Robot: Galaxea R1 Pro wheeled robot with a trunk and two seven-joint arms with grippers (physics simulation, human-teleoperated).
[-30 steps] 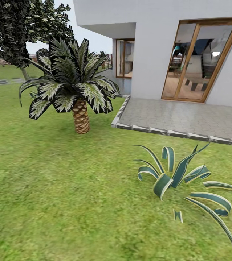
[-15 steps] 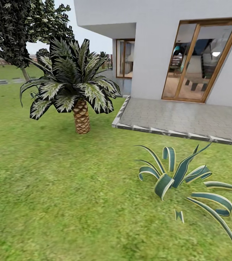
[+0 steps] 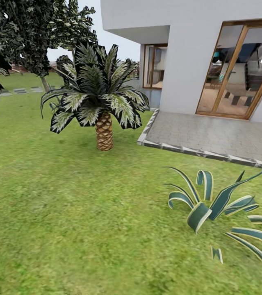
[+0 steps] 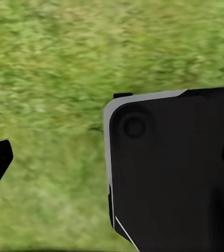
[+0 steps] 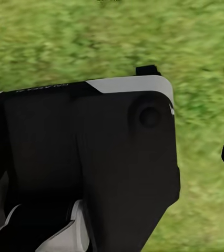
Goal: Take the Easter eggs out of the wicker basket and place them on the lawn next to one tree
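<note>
Left gripper and right gripper fingers at frame edges, open or closed impossible to tell, black robot base over lawn, short palm, striped agave, white house, grey paving.

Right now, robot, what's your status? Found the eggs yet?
Pincers: over grass, can't tell open or shut. Eggs, basket: not spotted. Ahead: lawn, short palm, spiky plant, patio by house.
</note>
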